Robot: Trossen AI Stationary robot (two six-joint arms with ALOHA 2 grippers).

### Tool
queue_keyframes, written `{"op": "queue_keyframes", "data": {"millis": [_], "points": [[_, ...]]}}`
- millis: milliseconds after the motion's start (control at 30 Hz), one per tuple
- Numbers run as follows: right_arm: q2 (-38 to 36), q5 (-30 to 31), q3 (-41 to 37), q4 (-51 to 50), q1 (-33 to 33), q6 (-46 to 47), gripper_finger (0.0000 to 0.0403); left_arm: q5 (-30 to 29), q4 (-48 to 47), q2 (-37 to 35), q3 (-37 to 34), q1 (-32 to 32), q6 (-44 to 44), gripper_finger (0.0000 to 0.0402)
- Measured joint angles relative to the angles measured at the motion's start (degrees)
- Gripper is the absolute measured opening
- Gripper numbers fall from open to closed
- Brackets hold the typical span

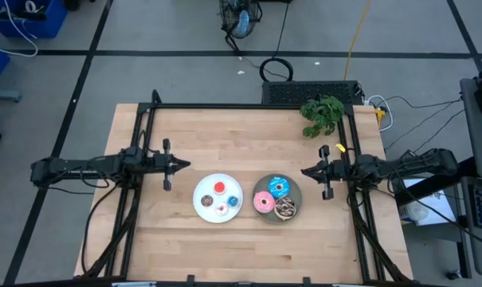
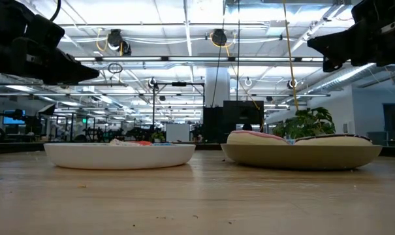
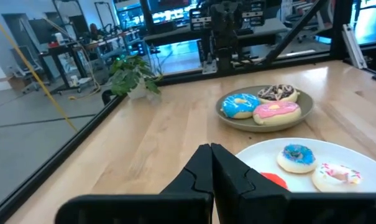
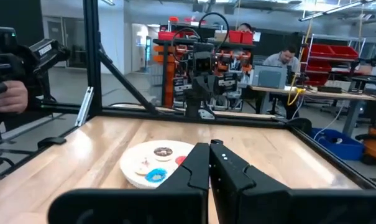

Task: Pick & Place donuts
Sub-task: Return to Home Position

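Note:
The round white plate [image 1: 217,198] holds four tiny donuts: red [image 1: 219,188], brown [image 1: 206,199], blue [image 1: 233,201] and pink-white [image 1: 222,210]. The round grey plate [image 1: 277,198] holds three larger donuts: blue [image 1: 279,187], pink [image 1: 264,202] and brown with sprinkles [image 1: 287,209]. My left gripper [image 1: 185,165] is shut and empty, above the table to the left of the white plate. My right gripper [image 1: 306,171] is shut and empty, to the right of the grey plate. In the left wrist view both plates show, with the grey plate [image 3: 265,107] beyond the white one [image 3: 306,163].
A small green plant [image 1: 322,115] stands at the table's far right corner. A black frame [image 1: 248,106] runs along the table's far edge and sides. Bare wood lies in front of and behind the plates. People and another robot station show in the room beyond.

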Motion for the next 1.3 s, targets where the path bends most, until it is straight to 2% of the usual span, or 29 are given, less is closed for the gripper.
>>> {"op": "queue_keyframes", "data": {"millis": [300, 1300], "points": [[0.15, 0.02, -0.03, 1.91, 0.00, -2.58, 0.0000, -0.05, -2.42, -0.01, 0.00, 0.00, -1.80, 0.0020], [0.11, 0.00, -0.03, 1.84, 0.04, -2.72, 0.0000, -0.18, -1.43, -0.02, 0.00, -0.02, -1.97, 0.0024]]}}
